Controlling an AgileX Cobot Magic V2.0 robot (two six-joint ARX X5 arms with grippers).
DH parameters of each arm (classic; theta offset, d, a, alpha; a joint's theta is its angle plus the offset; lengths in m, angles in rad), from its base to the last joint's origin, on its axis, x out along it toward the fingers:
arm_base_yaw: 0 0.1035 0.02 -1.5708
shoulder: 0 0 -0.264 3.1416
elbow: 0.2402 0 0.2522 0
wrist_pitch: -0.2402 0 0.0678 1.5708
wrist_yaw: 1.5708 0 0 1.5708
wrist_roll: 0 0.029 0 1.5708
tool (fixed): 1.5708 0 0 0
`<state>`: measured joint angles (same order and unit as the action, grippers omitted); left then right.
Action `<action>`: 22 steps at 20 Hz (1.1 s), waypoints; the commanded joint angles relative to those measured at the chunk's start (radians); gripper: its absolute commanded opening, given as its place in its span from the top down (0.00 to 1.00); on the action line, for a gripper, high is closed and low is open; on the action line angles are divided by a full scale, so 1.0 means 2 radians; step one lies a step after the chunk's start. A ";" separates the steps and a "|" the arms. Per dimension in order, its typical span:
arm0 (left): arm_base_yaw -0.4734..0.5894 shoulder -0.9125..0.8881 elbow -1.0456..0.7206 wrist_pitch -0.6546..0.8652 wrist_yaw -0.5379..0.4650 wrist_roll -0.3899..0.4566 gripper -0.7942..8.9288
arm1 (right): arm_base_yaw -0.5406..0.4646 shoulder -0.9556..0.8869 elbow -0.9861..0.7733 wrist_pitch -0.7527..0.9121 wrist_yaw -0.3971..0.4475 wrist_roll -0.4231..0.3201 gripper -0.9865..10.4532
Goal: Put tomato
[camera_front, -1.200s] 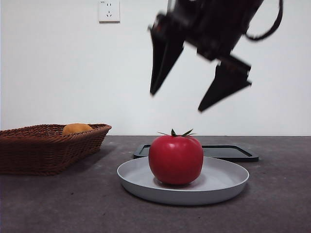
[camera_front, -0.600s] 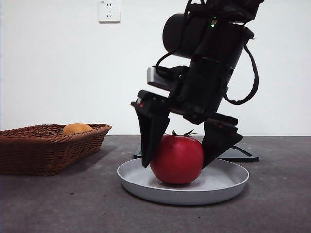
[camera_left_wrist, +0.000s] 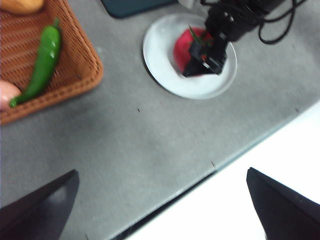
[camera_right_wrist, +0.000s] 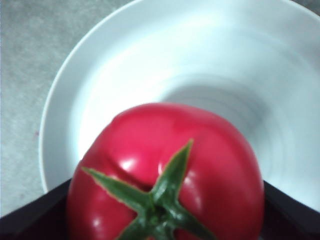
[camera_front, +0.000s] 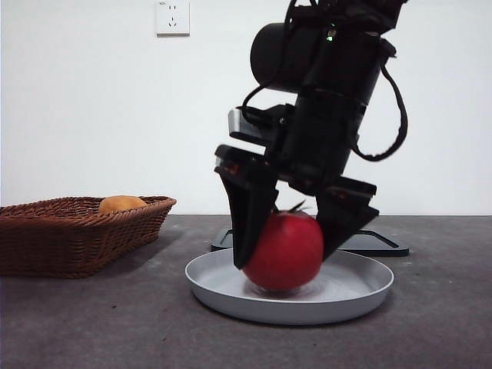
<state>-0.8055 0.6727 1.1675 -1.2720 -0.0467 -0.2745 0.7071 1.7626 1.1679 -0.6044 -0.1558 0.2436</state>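
Note:
The red tomato [camera_front: 286, 250] with its green stem is in the grey plate [camera_front: 361, 296] at the table's middle, tilted between black jaws. My right gripper [camera_front: 284, 260] comes down from above and is shut on the tomato, one jaw on each side. In the right wrist view the tomato [camera_right_wrist: 165, 170] fills the space between the jaws of the right gripper [camera_right_wrist: 160, 215], over the plate [camera_right_wrist: 100, 90]. My left gripper [camera_left_wrist: 161, 171] is open and empty, high over the table's front edge. Its view shows the tomato [camera_left_wrist: 182, 47], the plate [camera_left_wrist: 160, 60] and the right gripper [camera_left_wrist: 205, 55] from afar.
A brown wicker basket [camera_front: 77, 231] stands at the left with an orange-yellow fruit [camera_front: 121, 204] in it; the left wrist view shows a green pepper [camera_left_wrist: 42, 62] in the basket [camera_left_wrist: 75, 60]. A dark flat tray [camera_front: 369, 240] lies behind the plate.
The right gripper came down from above the tomato, set its jaws around it and closed. The tomato is now tilted and shifted slightly in the plate.

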 commanded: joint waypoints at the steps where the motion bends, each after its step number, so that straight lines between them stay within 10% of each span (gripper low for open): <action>1: -0.003 0.002 0.005 0.019 -0.002 0.006 0.22 | 0.004 0.010 0.036 -0.006 0.002 0.001 0.65; 16: -0.003 0.003 0.005 0.095 -0.002 0.032 0.22 | -0.133 0.225 0.441 -0.161 0.039 -0.072 0.69; 22: -0.003 0.004 0.005 0.098 -0.003 0.030 0.22 | -0.166 0.292 0.463 -0.150 0.035 -0.058 0.69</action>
<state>-0.8055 0.6739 1.1675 -1.0912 -0.0494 -0.2230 0.3691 2.3203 2.0655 -0.9085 -0.0826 0.1120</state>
